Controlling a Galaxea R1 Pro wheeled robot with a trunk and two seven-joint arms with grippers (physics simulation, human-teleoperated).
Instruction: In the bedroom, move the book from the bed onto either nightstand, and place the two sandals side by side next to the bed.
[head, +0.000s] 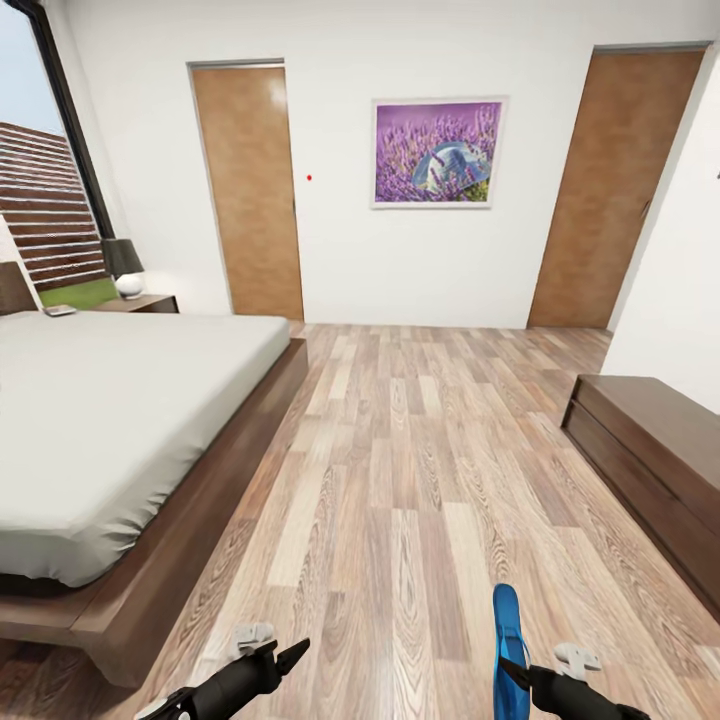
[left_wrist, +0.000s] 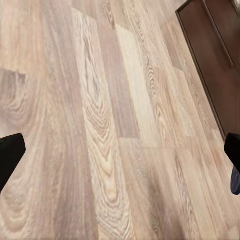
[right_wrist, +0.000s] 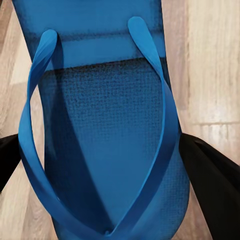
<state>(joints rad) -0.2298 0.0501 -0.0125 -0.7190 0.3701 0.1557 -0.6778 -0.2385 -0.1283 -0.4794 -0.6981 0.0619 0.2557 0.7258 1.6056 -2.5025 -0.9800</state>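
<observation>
**A:** so where's the sandal (head: 509, 640) right now? and which way is it pointing?

**B:** It's in the right gripper (head: 512, 668), low at the near right of the head view, held up off the wood-plank floor (head: 420, 480). The long axis runs near-to-far, with one end toward the far wall and the other down at the gripper. It's standing on edge, so from the head you mostly see a thin blue sliver.

**A:** can you tell it's actually pinched?

**B:** Yeah, the right wrist view sells it. The black fingers (right_wrist: 212, 185) sit on either side of the sandal (right_wrist: 107, 125), pressed against its edges. That view also shows the blue V strap, which the head camera only faintly shows, and the footbed's texture, which I can't make out from the head.

**A:** left arm?

**B:** The left gripper (head: 290, 655) is at the near left, and its fingers (left_wrist: 10, 155) are spread wide with just floor between them. Its wrist view also catches a dark brown wooden piece (left_wrist: 210, 55) in a corner, can't say which furniture.

**A:** counts?

**B:** One sandal visible. One bed (head: 110, 420) on the left, grey mattress, dark frame. One nightstand (head: 145, 302) on its far side with a lamp (head: 124, 268) on it, and a small flat thing (head: 60, 310) beside that's too small to identify. Two brown doors (head: 248, 190), one lavender picture (head: 437, 152), and one low dark bench (head: 655, 460) on the right.
</observation>
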